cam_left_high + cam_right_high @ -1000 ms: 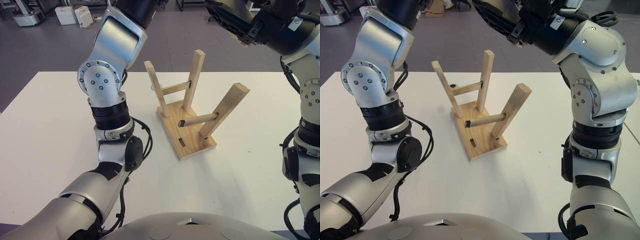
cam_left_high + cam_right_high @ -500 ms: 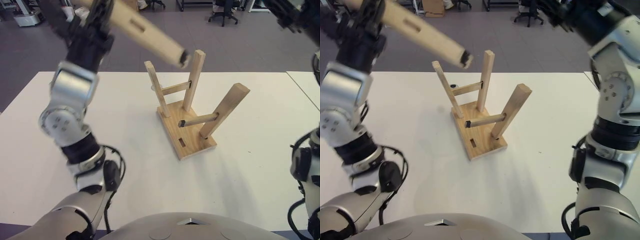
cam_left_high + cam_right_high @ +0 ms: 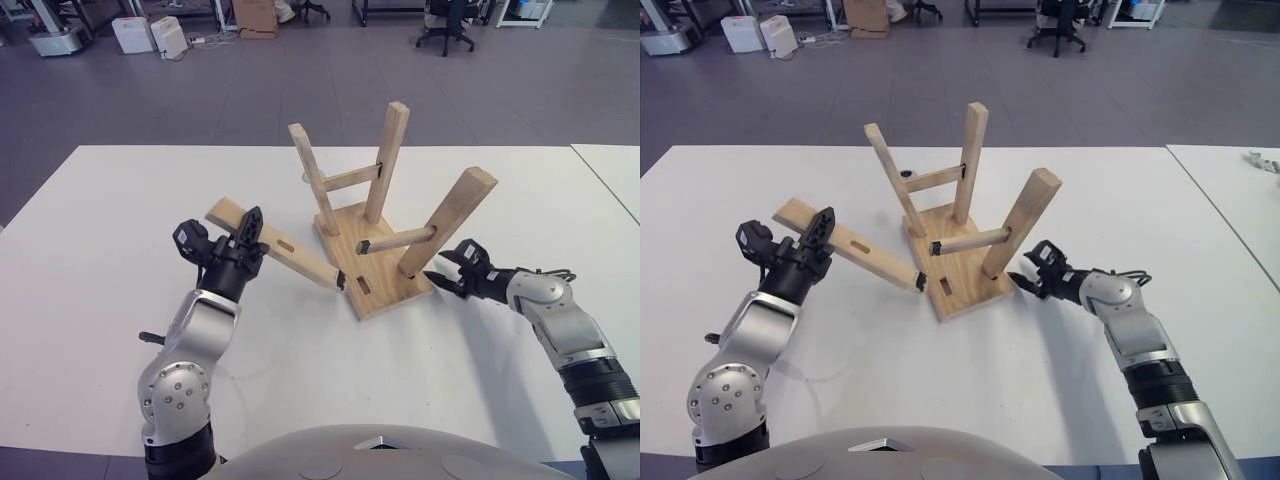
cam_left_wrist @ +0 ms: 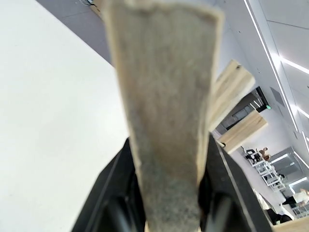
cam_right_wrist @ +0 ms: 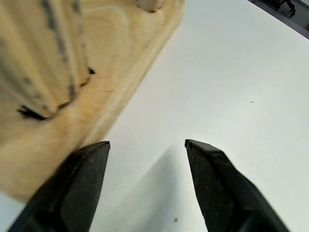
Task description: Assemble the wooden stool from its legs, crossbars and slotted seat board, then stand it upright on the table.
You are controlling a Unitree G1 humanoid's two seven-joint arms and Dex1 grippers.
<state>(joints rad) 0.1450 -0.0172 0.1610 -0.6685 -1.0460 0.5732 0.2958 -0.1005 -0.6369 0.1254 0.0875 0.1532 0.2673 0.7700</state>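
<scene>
The slotted seat board lies flat on the white table with three legs standing up from it. One crossbar joins the two far legs. A second crossbar sticks out from the near right leg with its dark end free. My left gripper is shut on a loose fourth leg, held slanted low over the table, its tip next to the board's empty slot. My right gripper stands open at the board's near right corner, touching nothing.
The table has bare room to the left of and in front of the stool. A second white table stands to the right across a narrow gap. Boxes and office chairs stand on the floor far behind.
Both arms have come down from high above the table. The left one swung the loose leg down to the board's near left side. The right gripper dropped to the board's near right corner.
</scene>
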